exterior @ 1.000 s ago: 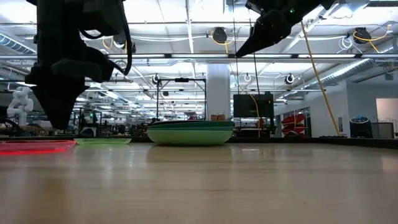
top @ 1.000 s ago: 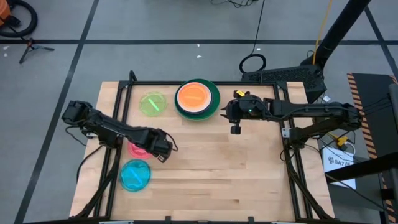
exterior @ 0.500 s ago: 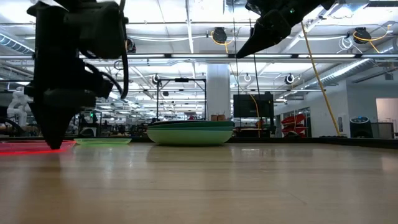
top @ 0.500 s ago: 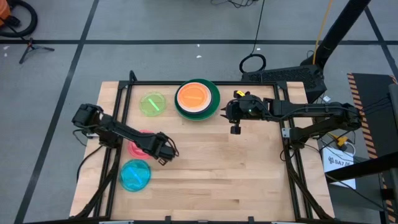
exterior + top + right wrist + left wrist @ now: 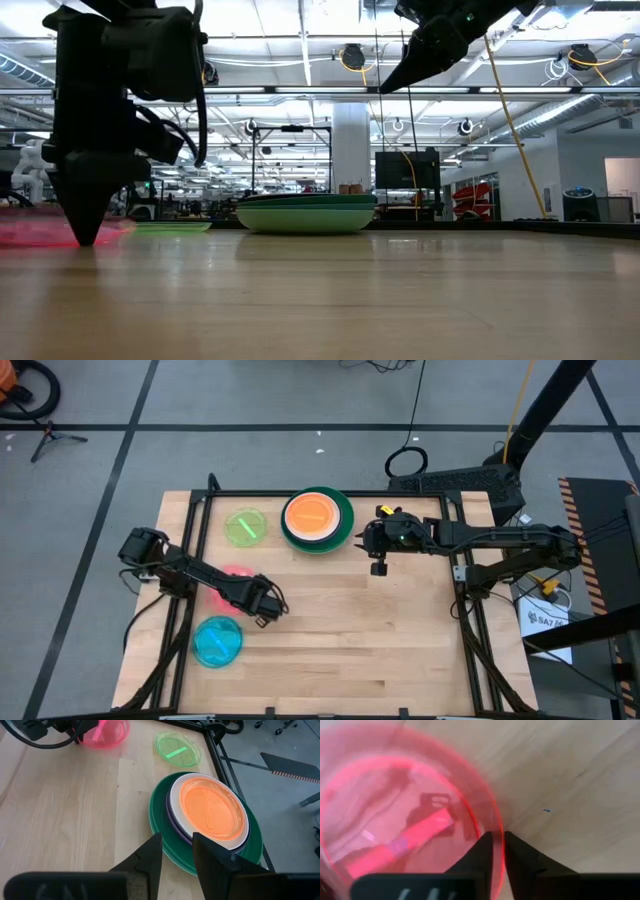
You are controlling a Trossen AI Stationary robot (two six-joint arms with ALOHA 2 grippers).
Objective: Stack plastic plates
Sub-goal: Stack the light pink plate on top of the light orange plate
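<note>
Left tool (image 5: 497, 851) pinches pink plate (image 5: 395, 825) rim – fingers narrow, plate on counter (image 5: 380, 630). Right tool (image 5: 176, 851) part open, holding nothing – above orange-topped stack (image 5: 212, 810).

The worktop (image 5: 400, 640) is pale wood with fine straight grain, edged by a black frame. On it, a translucent pink plate (image 5: 395, 820) glows rosy, with a brighter pink bar across its middle. Near it lies a translucent blue plate (image 5: 217, 641), and farther off a translucent yellow-green plate (image 5: 177, 749) with a bright green streak. The stack (image 5: 205, 815) shows an orange plate on top, then white, a thin purple rim, and dark green beneath. Both arms and each tool are black. The floor (image 5: 250, 400) is grey with dark lines.
</note>
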